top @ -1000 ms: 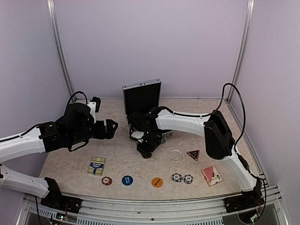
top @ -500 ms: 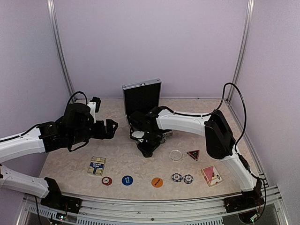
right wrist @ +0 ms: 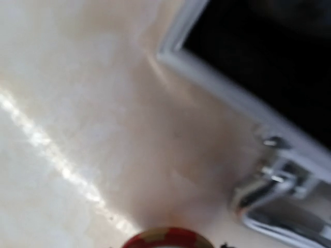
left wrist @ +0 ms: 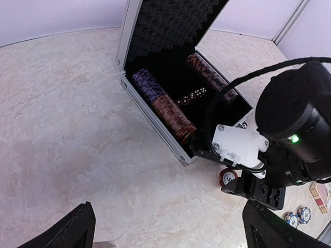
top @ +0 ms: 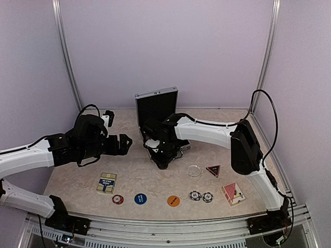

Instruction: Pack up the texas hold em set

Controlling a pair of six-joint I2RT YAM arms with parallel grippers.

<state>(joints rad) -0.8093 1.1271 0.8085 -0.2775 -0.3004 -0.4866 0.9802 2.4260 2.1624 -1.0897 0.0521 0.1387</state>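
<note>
Right jaws pinch a red chip; left jaws gape wide.
Light, stiff, slick; I'd grip its round rim.

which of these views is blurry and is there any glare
Right wrist view: smeared throughout, the case rim and red chip soft, a bright glare streak across the table. Left wrist view: sharp, though the case lining is nearly black. Top external view: sharp, evenly lit, soft shadows.

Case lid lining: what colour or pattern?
Black egg-crate foam lining; best in left wrist view.
</note>
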